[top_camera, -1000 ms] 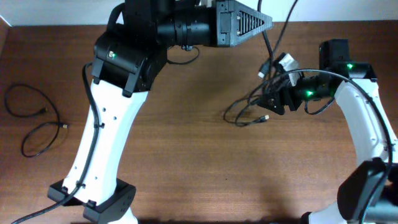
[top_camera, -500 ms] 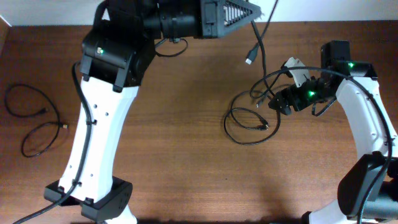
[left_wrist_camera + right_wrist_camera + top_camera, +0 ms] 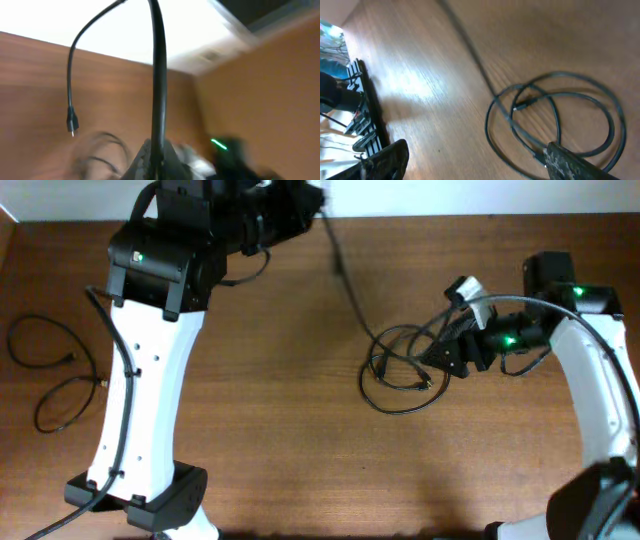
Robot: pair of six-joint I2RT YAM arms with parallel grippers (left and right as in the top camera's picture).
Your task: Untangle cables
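Seeing thin black cord loops (image 3: 400, 385) piled flat centre-right on the surface (image 3: 280, 430), one black strand (image 3: 347, 280) stretched taut up-left, another thin black cord (image 3: 55, 375) curled loose far left.

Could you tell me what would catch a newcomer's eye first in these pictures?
First, the black cable stretched tight over the table, running from the left hand at the far edge down to a tangle of loops right of centre. The right hand sits at that tangle, its fingers spread. A lone cable lies in loose loops near the left edge.
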